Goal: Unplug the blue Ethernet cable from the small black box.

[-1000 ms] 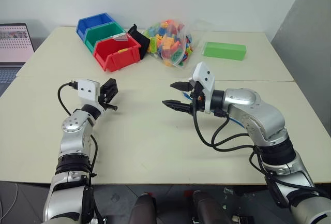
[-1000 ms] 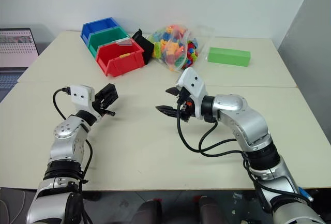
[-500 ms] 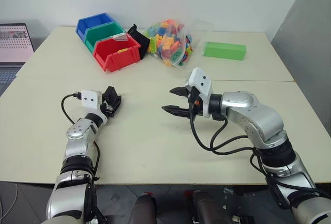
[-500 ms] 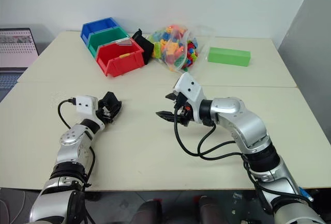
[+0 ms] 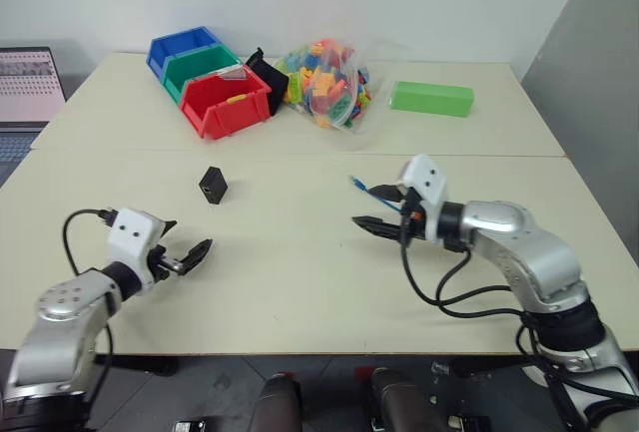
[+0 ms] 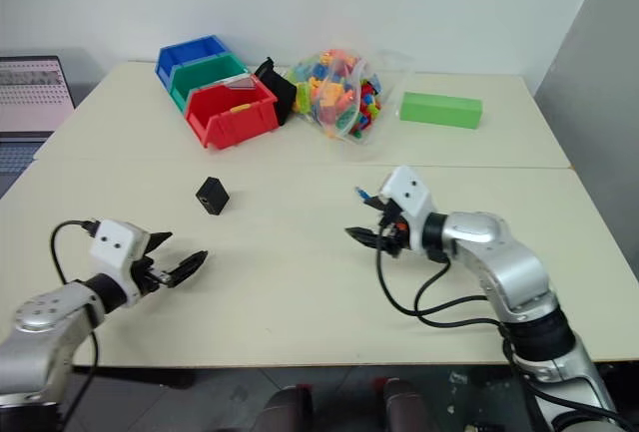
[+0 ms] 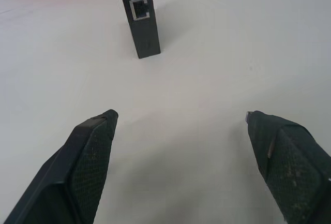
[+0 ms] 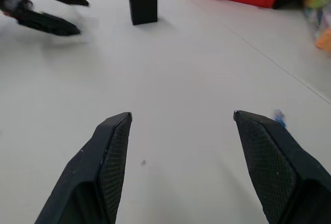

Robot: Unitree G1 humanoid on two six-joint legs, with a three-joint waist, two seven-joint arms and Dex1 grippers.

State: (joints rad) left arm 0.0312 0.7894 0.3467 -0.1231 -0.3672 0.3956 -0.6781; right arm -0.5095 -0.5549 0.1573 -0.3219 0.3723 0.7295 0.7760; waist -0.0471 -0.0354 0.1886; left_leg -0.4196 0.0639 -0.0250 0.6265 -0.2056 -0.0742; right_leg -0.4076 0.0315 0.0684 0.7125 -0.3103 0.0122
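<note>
— Ethernet cable status, and the jaws?
— Left gripper (image 5: 190, 255) hangs low over the near left of the table (image 5: 300, 272), jaws spread wide and empty. Right gripper (image 5: 371, 211) is over the table's middle right, jaws apart; the blue Ethernet cable (image 5: 371, 191) lies on the table beneath it, tip out beyond its upper finger, and it is not pinched.
— And the box?
— Small black box (image 5: 212, 185) stands alone on the table, ahead of the left gripper, well apart from both, port empty in the left wrist view.
— Surroundings?
— Red bin (image 5: 226, 103), green bin (image 5: 197, 63) and blue bin (image 5: 178, 45) at the far left, a bag of coloured bricks (image 5: 325, 83) beside them, a green block (image 5: 431, 99) further right.
</note>
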